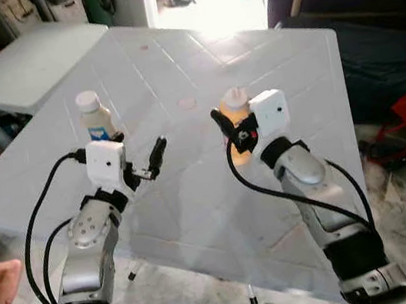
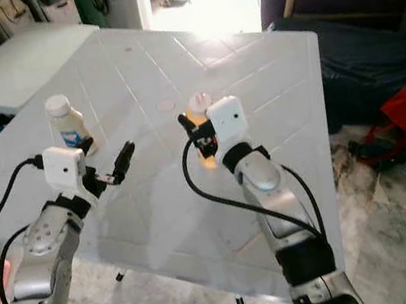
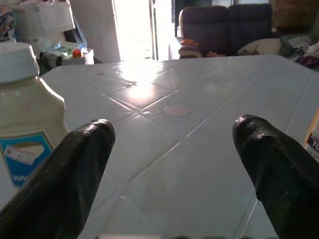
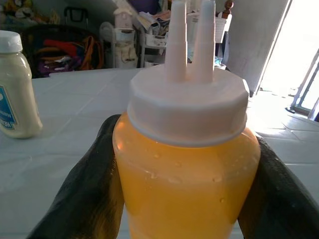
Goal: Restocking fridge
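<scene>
Gripping the upright orange bottle (image 4: 185,164) on the table (image 1: 272,101) with my right tool (image 1: 233,136), I saw the mayonnaise jar (image 1: 95,115) stood just left of my open left tool (image 1: 145,165).

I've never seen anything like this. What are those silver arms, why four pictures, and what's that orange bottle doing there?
The silver arms belong to a humanoid robot. Two pictures come from cameras in its head, looking down at a white table; two come from cameras on its wrists. The right gripper has its two black fingers closed around an orange sauce bottle with a white twin-nozzle cap. The left gripper is open and holds nothing; beside it stands a pale jar with a white lid, probably mayonnaise.
</scene>
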Controlling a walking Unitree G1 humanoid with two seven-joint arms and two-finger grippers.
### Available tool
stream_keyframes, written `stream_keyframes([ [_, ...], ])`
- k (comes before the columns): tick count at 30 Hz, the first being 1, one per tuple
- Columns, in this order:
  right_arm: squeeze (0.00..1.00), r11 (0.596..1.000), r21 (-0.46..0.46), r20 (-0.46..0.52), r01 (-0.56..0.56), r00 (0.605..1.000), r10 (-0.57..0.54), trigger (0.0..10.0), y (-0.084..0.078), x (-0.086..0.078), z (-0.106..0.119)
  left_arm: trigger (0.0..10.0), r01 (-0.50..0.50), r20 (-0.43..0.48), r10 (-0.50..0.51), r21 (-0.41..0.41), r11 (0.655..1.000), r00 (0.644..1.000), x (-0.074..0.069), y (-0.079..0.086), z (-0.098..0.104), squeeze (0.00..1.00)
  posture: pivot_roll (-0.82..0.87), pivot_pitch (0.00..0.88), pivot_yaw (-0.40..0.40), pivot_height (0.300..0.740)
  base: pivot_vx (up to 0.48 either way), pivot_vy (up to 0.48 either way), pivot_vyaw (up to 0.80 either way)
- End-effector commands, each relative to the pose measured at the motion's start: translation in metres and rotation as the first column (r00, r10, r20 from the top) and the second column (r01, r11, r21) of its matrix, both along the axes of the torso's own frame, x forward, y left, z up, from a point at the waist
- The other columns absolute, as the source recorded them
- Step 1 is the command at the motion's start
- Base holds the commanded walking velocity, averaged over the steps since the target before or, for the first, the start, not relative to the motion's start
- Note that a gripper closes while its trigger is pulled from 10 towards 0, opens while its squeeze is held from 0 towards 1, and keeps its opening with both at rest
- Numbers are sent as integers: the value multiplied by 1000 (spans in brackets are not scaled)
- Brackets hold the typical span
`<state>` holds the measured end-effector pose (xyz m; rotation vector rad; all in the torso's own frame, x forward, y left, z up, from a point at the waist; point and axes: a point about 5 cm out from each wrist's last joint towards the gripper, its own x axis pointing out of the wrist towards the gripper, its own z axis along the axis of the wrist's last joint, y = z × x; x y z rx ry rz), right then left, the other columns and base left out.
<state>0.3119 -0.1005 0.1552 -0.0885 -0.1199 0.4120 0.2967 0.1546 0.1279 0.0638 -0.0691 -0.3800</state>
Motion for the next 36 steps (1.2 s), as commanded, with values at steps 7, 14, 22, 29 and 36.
stream_keyframes([
  [7,0,987,154,53,40,997,-49,10000,-4,-13,15,10000,-113,-24,114,33,993,993,7,12,-3,0,-16,0,-20,740,0,0,0],
  [14,0,974,218,39,63,997,-73,10000,-4,-18,17,10000,-200,-28,201,32,979,979,8,19,-6,0,-15,0,-24,740,0,0,0],
  [22,0,975,217,73,51,995,-68,10000,-6,-15,25,10000,-214,-2,214,2,977,977,15,10,-1,0,-35,0,-25,740,0,0,652],
  [29,0,975,213,56,71,995,-85,10000,-2,-30,18,10000,-229,-49,228,-7,973,972,9,11,-13,0,-74,0,-23,740,0,0,800],
  [36,0,971,186,34,147,987,-156,10000,-15,-30,11,10000,-190,-61,190,11,982,980,11,8,-16,0,-94,0,-7,740,-273,0,320],
])
